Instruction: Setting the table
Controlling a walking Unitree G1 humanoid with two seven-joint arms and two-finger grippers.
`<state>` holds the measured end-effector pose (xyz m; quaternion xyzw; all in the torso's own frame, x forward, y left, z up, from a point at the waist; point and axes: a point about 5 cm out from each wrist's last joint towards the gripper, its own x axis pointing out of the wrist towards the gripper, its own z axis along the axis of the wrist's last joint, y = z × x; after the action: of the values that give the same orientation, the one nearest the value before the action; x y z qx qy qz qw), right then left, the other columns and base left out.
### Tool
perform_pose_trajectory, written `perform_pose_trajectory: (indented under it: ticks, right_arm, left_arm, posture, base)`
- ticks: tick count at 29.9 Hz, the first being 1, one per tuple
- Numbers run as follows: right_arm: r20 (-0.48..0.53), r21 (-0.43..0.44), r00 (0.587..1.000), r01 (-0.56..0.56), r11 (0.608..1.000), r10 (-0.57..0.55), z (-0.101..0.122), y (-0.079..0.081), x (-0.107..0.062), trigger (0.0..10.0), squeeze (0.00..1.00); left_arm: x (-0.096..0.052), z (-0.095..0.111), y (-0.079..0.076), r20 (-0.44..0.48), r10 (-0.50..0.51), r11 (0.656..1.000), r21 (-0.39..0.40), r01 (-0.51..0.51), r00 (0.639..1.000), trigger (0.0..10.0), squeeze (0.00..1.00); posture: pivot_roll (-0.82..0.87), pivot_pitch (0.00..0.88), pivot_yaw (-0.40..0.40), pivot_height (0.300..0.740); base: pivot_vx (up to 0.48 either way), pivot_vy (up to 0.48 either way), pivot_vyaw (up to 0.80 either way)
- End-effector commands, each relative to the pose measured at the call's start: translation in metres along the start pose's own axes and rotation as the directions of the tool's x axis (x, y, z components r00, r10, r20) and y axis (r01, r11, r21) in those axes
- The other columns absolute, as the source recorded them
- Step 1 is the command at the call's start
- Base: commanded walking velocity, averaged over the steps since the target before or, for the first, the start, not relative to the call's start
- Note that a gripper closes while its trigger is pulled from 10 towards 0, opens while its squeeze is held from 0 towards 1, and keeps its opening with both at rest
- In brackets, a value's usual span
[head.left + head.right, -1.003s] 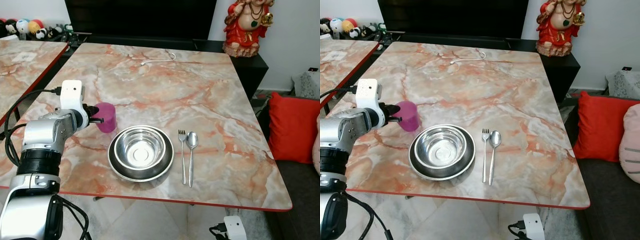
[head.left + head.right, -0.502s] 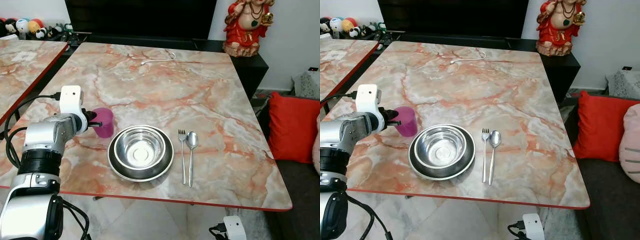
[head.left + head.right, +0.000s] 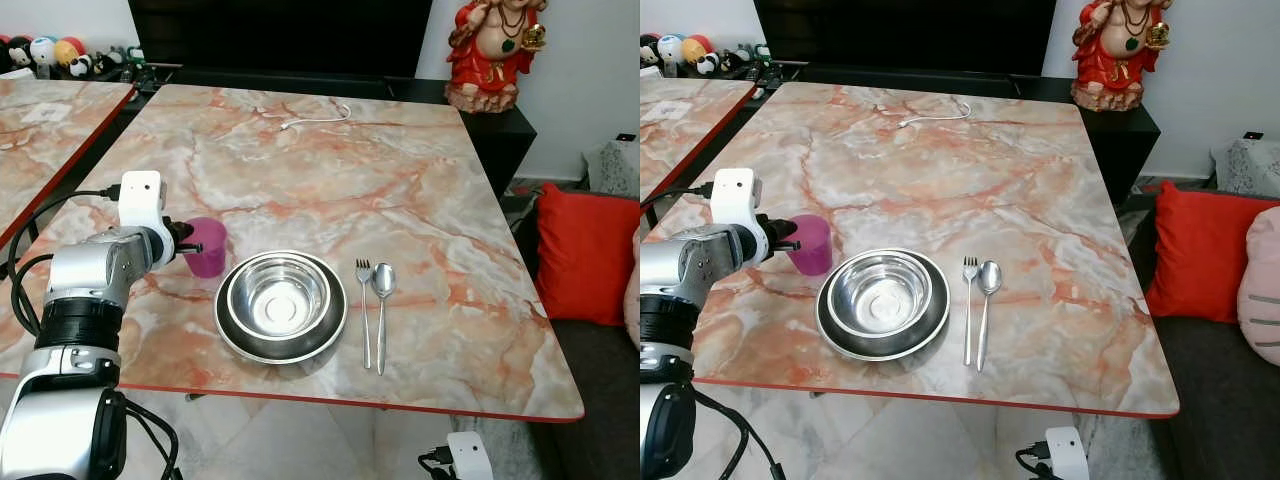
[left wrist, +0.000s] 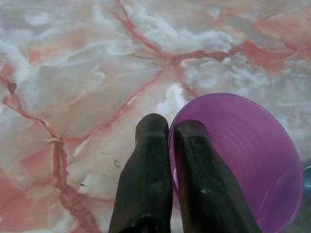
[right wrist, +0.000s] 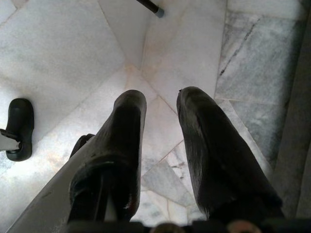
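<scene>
Hidden: the lower wall and base of the translucent purple plastic cup (image 3: pixel 208 246) sit behind the black fingers (image 4: pixel 148 170) of the left gripper (image 4: pixel 167 127) in the wrist view; whether the cup's base touches the marble cannot be told.
Left gripper: fingers nearly closed, pinching the cup's rim, one finger outside the wall and one inside.
Right gripper (image 5: pixel 162 101): hangs idle over the pale marble floor tiles (image 5: pixel 58 53), fingers slightly apart, holding nothing.
Cup position: upright, at the left gripper's tip, just left of the shallow round steel bowl (image 3: pixel 281 303) that sits on a dark round plate (image 3: pixel 230 335); near the plate, contact unclear.
Cutlery: steel fork (image 3: pixel 365 310) and steel spoon (image 3: pixel 383 312) lie side by side just right of the plate.
Table: the orange-veined marble tabletop (image 3: pixel 400 190) has open room behind and right of the setting; its red near edge (image 3: pixel 380 404) runs close to the plate.
Far end: a white cable (image 3: pixel 318 117) lies near the back edge.
</scene>
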<state>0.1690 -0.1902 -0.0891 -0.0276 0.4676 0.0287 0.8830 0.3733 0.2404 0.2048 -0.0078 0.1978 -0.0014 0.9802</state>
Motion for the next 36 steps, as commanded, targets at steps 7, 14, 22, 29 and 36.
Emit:
perform_pose_trajectory:
  ticks: [7, 14, 22, 29, 36]
  right_arm:
    - [-0.011, -0.011, 1.0, 0.006, 1.0, -0.006, -0.0029, -0.0034, -0.001, 10.0, 0.0]
    - [-0.011, -0.012, 1.0, 0.006, 1.0, -0.006, -0.003, -0.0037, -0.0011, 10.0, 0.0]
    - [-0.012, -0.015, 1.0, 0.008, 1.0, -0.008, -0.0031, -0.0045, -0.0012, 10.0, 0.0]
    - [-0.014, -0.017, 1.0, 0.008, 1.0, -0.009, -0.0038, -0.0051, -0.0014, 10.0, 0.0]
    - [-0.015, -0.018, 1.0, 0.008, 1.0, -0.008, -0.0044, -0.0052, -0.0016, 10.0, 0.0]
  left_arm:
    - [-0.0013, 0.0106, -0.0016, 0.027, 0.004, 1.0, -0.01, -0.004, 1.0, 10.0, 0.43]
    - [-0.0009, 0.0081, -0.0019, 0.015, 0.001, 1.0, -0.02, 0.0, 1.0, 10.0, 0.43]
    - [0.0, 0.0047, -0.0032, -0.001, -0.016, 0.996, -0.082, 0.016, 1.0, 10.0, 0.46]
    - [-0.0014, 0.0077, -0.0028, 0.013, -0.014, 0.996, -0.09, 0.015, 1.0, 10.0, 0.49]
    - [-0.0025, 0.01, -0.0028, 0.022, -0.012, 0.996, -0.086, 0.014, 1.0, 10.0, 1.0]
  posture:
    - [0.15, 0.062, -0.067, 0.74]
    - [0.15, 0.063, -0.068, 0.74]
    - [0.15, 0.063, -0.072, 0.74]
    - [0.15, 0.064, -0.074, 0.74]
    - [0.15, 0.067, -0.074, 0.74]
  base:
    - [0.0, 0.0, 0.0]
    - [0.0, 0.0, 0.0]
    - [0.0, 0.0, 0.0]
    - [0.0, 0.0, 0.0]
    - [0.0, 0.0, 0.0]
